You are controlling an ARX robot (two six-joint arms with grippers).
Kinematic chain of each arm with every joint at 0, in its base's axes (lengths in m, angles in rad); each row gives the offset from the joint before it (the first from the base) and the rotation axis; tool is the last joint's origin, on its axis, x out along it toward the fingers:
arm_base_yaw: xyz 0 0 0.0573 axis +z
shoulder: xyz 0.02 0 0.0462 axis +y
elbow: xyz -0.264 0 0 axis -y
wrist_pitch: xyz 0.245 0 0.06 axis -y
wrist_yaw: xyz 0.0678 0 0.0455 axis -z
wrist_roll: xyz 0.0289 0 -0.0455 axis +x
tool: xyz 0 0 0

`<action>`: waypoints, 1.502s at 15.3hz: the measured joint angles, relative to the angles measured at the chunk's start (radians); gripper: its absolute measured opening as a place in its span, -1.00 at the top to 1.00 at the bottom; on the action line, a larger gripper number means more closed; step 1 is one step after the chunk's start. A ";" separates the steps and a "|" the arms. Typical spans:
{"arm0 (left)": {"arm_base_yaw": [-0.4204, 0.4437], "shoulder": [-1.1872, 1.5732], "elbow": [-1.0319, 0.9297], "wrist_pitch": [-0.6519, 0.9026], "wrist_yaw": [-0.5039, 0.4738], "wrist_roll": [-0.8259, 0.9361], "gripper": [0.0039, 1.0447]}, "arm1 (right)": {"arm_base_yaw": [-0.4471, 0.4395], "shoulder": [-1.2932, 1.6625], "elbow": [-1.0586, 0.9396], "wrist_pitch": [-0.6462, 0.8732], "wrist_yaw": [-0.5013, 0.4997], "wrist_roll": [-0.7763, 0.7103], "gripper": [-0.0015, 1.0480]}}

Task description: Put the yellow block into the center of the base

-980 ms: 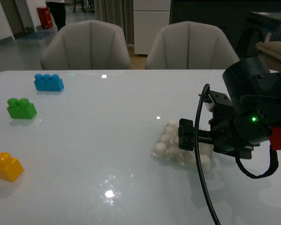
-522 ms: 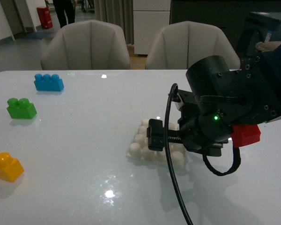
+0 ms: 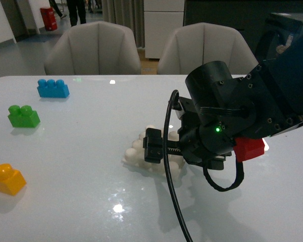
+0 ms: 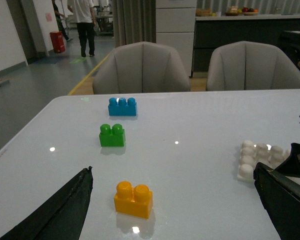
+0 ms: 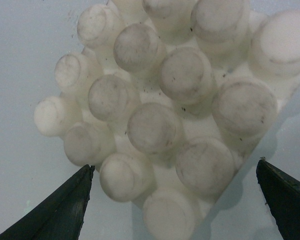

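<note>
1. Your right gripper (image 5: 175,164) hangs low over the flat square white plastic base with rounded studs (image 3: 134,150). The base lies near the middle of the glossy white table (image 3: 91,151).
2. In the right wrist view you can see its two dark fingers (image 5: 65,205) spread wide, one on each side of the base. The studded plate fills the space between them. You cannot tell from these views whether either finger touches the plate's edge.
3. In the front view the bulky black right arm (image 3: 227,116) covers the right part of the base, so you see only its left studs.
4. The small yellow-orange plastic block with round studs (image 3: 5,177) sits on the table at the far left, close to the robot's side. This yellow block is well apart from the base, and no gripper holds it.
5. Your left gripper (image 4: 172,168) is spread wide and empty above the table. The yellow block lies ahead of it, clear of both fingers.
6. Beyond the yellow block stands a small green plastic brick (image 3: 23,116). Farther back is a longer blue plastic brick (image 3: 53,88), and each is apart from the others.
7. Two pale cushioned chairs (image 3: 93,48) stand behind the table's far edge.
</note>
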 joint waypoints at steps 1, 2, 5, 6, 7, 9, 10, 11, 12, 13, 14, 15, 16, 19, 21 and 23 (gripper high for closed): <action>0.000 0.000 0.000 0.000 0.000 0.000 -0.88 | -0.017 -0.027 -0.042 0.013 -0.016 0.008 -0.87; 0.000 0.000 0.000 0.000 0.000 0.000 -0.88 | -0.038 -0.064 -0.089 0.029 -0.029 0.013 -0.87; 0.000 0.000 0.000 0.000 0.000 0.000 -0.88 | -0.129 -0.264 -0.209 0.099 -0.038 0.025 -0.87; 0.000 0.000 0.000 0.000 0.000 0.000 -0.88 | -0.163 -0.364 -0.257 0.127 -0.036 0.026 -0.87; 0.000 0.000 0.000 0.000 0.000 0.000 -0.88 | -0.196 -0.466 -0.317 0.160 -0.035 0.026 -0.87; 0.000 0.000 0.000 0.000 0.000 0.000 -0.88 | -0.230 -0.721 -0.497 0.198 -0.011 0.025 -0.87; 0.000 0.000 0.000 0.000 0.000 0.000 -0.88 | -0.232 -0.864 -0.584 0.172 -0.010 0.025 -0.87; 0.000 0.000 0.000 0.000 0.000 0.000 -0.88 | -0.232 -0.979 -0.638 0.144 -0.005 0.025 -0.87; 0.000 0.000 0.000 0.000 0.000 0.000 -0.88 | -0.225 -1.157 -0.697 0.088 0.016 0.023 -0.87; 0.000 0.000 0.000 0.000 0.000 0.000 -0.88 | -0.219 -1.291 -0.726 0.039 0.051 0.005 -0.87; 0.000 0.000 0.000 0.000 0.000 0.000 -0.88 | -0.219 -1.436 -0.743 -0.019 0.093 -0.024 -0.87; 0.000 0.000 0.000 0.000 0.000 0.000 -0.88 | -0.222 -1.551 -0.758 -0.056 0.132 -0.063 -0.87; 0.000 0.000 0.000 0.000 0.000 0.000 -0.88 | -0.249 -1.683 -0.822 0.007 0.202 -0.144 -0.76; 0.000 0.000 0.000 0.000 0.001 0.000 -0.88 | -0.386 -1.950 -1.096 0.072 0.163 -0.347 0.03; 0.000 0.000 0.000 0.000 0.000 0.000 -0.88 | -0.383 -1.991 -1.179 0.080 0.164 -0.368 0.52; 0.000 0.000 0.000 0.000 0.000 0.000 -0.88 | -0.383 -2.035 -1.202 0.082 0.163 -0.380 0.96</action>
